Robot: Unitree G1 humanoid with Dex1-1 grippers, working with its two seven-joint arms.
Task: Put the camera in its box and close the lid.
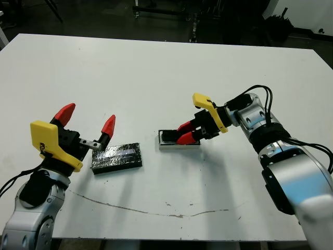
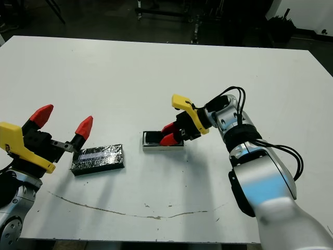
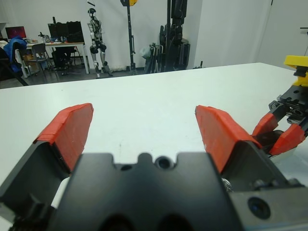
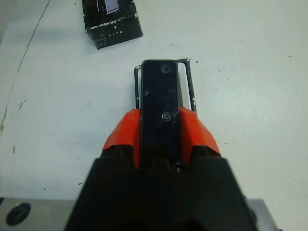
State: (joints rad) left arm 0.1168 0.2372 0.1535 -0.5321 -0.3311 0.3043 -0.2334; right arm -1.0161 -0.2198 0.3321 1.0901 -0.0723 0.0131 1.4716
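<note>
Black camera pinched between right claw fingers, over the box, left claw spread

Black bar camera sits lengthwise over the shallow white box mid-bench, while the glossy wrinkled lid lies flat to its left.

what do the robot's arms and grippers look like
Both arms are silver-grey with black joints and black cables. Left gripper and right gripper each have a black body, a yellow bracket and two red-tipped fingers.
</note>
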